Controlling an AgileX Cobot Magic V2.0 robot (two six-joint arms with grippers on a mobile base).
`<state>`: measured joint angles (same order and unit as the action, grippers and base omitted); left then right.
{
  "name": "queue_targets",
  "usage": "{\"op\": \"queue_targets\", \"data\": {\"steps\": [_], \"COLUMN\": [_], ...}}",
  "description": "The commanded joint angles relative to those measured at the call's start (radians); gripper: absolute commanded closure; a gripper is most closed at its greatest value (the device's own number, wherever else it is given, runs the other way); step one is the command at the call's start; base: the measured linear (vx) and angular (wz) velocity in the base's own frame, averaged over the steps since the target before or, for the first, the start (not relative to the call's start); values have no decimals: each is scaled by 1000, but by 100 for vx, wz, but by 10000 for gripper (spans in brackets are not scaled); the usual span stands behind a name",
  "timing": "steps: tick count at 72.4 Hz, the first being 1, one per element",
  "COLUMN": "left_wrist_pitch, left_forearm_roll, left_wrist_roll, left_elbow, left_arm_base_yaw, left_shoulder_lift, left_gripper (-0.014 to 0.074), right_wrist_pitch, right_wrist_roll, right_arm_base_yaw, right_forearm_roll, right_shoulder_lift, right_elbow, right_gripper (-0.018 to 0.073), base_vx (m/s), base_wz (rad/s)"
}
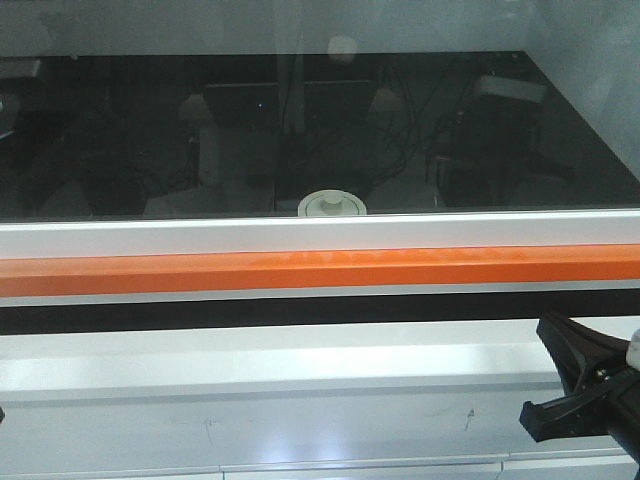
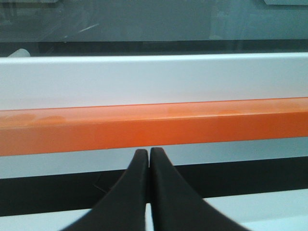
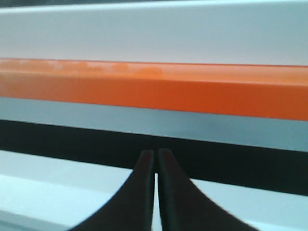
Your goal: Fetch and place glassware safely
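Observation:
The glassware shows only in the front view: its round cream-white lid with a small central knob peeks over the white sill, at the near edge of the glossy black worktop. Its glass body is hidden behind the sill. My left gripper is shut with nothing between its black fingers and faces the orange rail from below. My right gripper is also shut and empty, pointing at the same rail. Black parts of the right arm show at the lower right, well below and right of the jar.
A white sill and an orange rail run across the front of the worktop, with a black strip and a white ledge below. Reflections of equipment and cables cover the black surface. A pale wall closes the right side.

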<state>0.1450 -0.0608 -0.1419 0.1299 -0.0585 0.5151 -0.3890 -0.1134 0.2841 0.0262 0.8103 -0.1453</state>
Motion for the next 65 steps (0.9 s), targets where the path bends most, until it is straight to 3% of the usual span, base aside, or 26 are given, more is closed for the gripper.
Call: {"op": "queue_targets", "data": {"steps": [1,44,65], "left_wrist_pitch": [131,335,386], "left_forearm_roll": [10,10,11], "left_wrist_roll": [-10,2,1], "left_elbow": [6,-1,-1], "left_arm_base_yaw": [-8,-6,-6], "left_shoulder_lift": [10,236,319], "left_gripper": [603,603,603], "right_wrist_pitch": [-119,-347,-394], "right_wrist_roll": [-4,23,89], "right_arm_base_yaw": [2,1,1], "right_forearm_roll": [5,9,-99], "right_shoulder_lift": [10,236,236], "right_elbow": [-23,-22,-20], "right_gripper": [560,560,560], "base_vx": [0,0,0], "base_wz": [0,0,0]}}
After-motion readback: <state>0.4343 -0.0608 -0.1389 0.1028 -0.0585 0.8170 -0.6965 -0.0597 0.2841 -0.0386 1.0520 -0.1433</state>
